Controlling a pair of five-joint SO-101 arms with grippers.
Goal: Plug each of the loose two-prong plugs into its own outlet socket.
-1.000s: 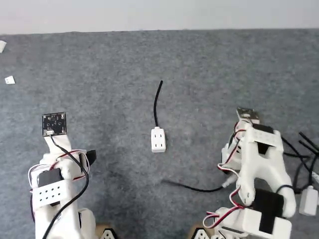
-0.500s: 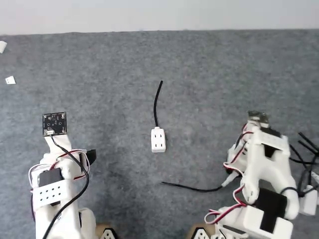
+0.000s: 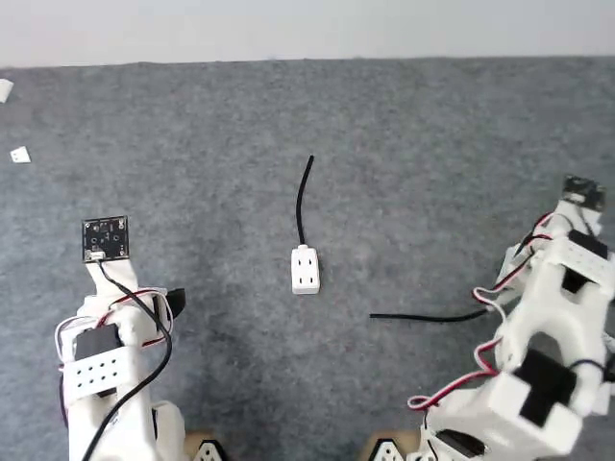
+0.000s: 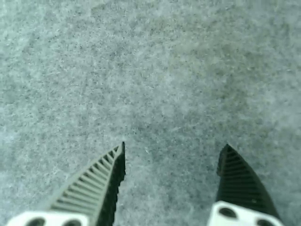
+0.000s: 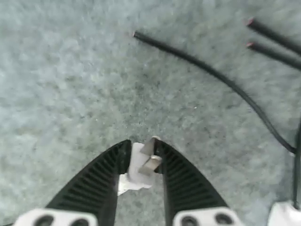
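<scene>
The white two-prong plug sits pinched between the two fingers of the right gripper, gripped by its body just behind the fingertips; its two metal prongs stick out forward past the dark ribbed pads, tilted a little to one side, and hang just above the grey carpet; both pads press flat against the plug's sides. The outlet socket lies flat near the middle of the carpet, well apart from the plug and to its left, with a short stub of black cable running from its far end away from the arms. Between socket and right arm a black cord lies on the carpet, its free end pointing left towards the socket and its other end passing under the arm; whether it joins the held plug cannot be told. The right arm stands at the near right edge, bent over so that its wrist points down at the carpet; two further dark cords with reddish tips lie just beyond. The left arm is folded at the near left; the left gripper hangs over carpet with its fingers spread wide, holding nothing. Two white scraps lie at the far left edge.
</scene>
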